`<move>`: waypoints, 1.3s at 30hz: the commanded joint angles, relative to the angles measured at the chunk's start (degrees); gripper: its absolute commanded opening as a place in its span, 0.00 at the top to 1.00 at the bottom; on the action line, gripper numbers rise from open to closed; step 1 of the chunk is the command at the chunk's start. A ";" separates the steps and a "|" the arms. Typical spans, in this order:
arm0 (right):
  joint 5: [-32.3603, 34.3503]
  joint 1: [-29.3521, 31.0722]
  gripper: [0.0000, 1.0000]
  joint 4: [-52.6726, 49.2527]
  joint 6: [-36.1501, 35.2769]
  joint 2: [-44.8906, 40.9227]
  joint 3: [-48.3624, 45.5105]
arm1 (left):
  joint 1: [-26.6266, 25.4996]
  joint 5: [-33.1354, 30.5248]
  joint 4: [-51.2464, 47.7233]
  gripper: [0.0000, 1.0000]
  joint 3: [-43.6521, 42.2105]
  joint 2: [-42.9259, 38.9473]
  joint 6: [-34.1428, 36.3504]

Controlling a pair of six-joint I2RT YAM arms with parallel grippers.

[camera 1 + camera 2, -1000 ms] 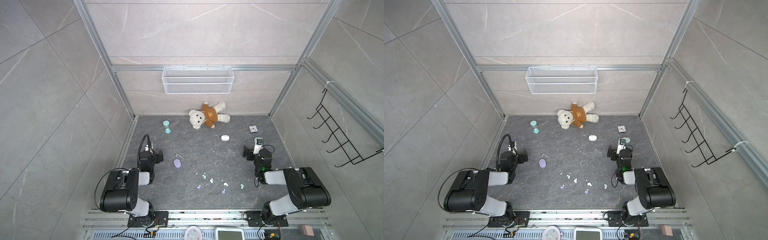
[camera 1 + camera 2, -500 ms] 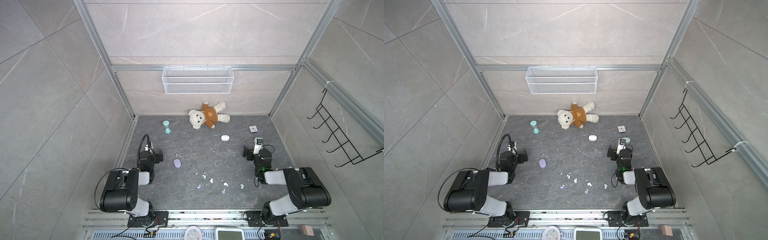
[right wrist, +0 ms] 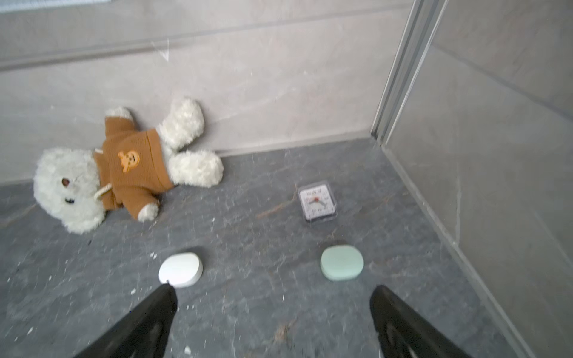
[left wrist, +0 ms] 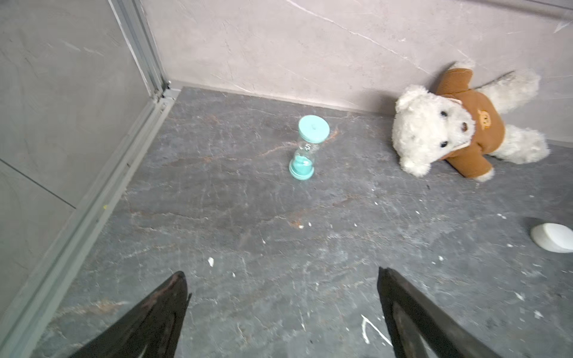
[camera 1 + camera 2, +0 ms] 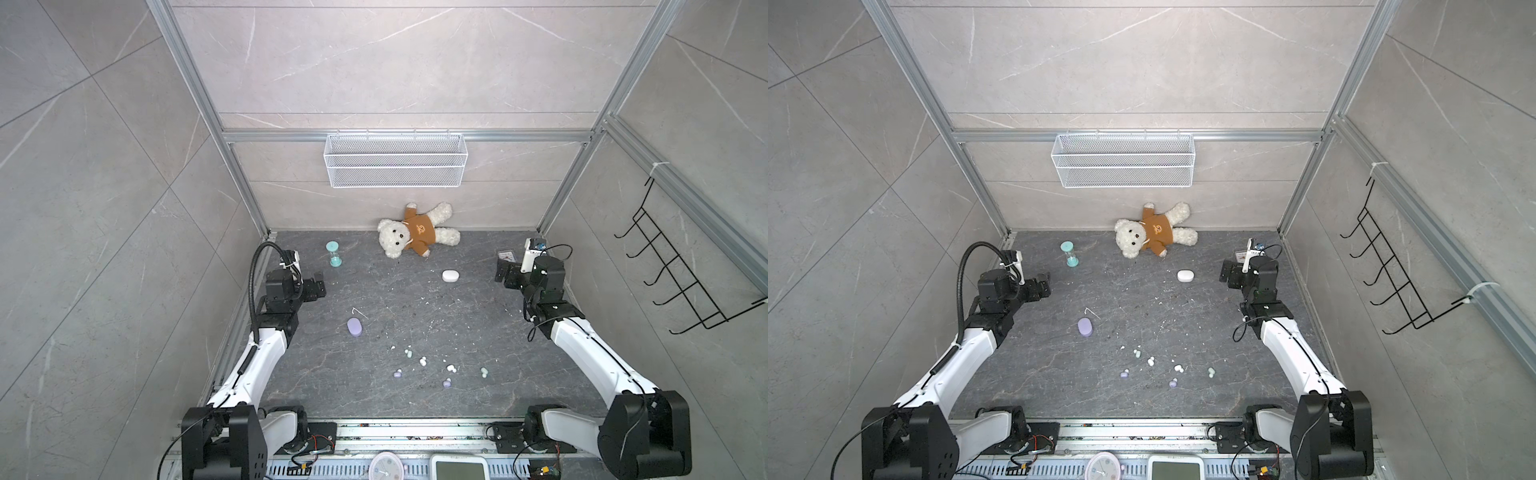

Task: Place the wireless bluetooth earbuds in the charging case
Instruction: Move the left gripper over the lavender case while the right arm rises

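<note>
Black left end effector (image 4: 279, 276) and right end effector (image 3: 273, 288) are hovering empty, jaws apart, ready to pick. Six tiny earbuds (image 5: 423, 361) are lying loose on the grey tabletop (image 5: 465, 328), well behind both. Lilac case (image 5: 354, 326) is sitting behind the left. White case (image 3: 180, 269) and mint case (image 3: 341, 262) are lying just ahead of the right, seemingly closed. Teddy bear (image 5: 415, 235), hourglass (image 4: 305, 147) and clock (image 3: 317, 201), farther ahead, are blocking nothing.

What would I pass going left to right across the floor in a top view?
Hourglass → lilac case → teddy → right gripper.
</note>
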 commanded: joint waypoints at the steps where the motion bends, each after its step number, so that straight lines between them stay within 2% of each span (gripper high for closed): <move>1: -3.54 0.18 0.00 -17.18 3.05 -1.05 2.95 | -3.59 2.30 -18.49 0.02 2.46 -1.54 -8.86; 6: -8.60 0.12 0.00 -25.58 4.37 -0.26 6.84 | -12.06 1.63 -27.21 0.02 5.37 -0.19 -17.17; 10: -11.67 0.17 0.00 -27.98 5.22 -0.42 8.08 | -14.85 3.89 -27.85 0.02 5.42 3.10 -26.82; 14: -13.14 0.17 0.00 -28.93 5.77 -0.30 8.98 | -16.89 4.92 -25.06 0.02 4.86 5.73 -30.88; 20: -14.53 0.18 0.00 -29.69 5.96 -0.66 9.30 | -16.90 9.43 -21.17 0.03 4.79 11.18 -31.66; 25: -16.20 0.03 0.00 -30.21 6.31 -1.24 9.51 | -16.99 8.54 -18.87 0.05 4.81 16.48 -30.71; 39: -15.32 0.18 0.00 -31.49 5.52 -3.68 9.67 | -19.68 7.07 -13.29 0.10 6.83 23.70 -32.59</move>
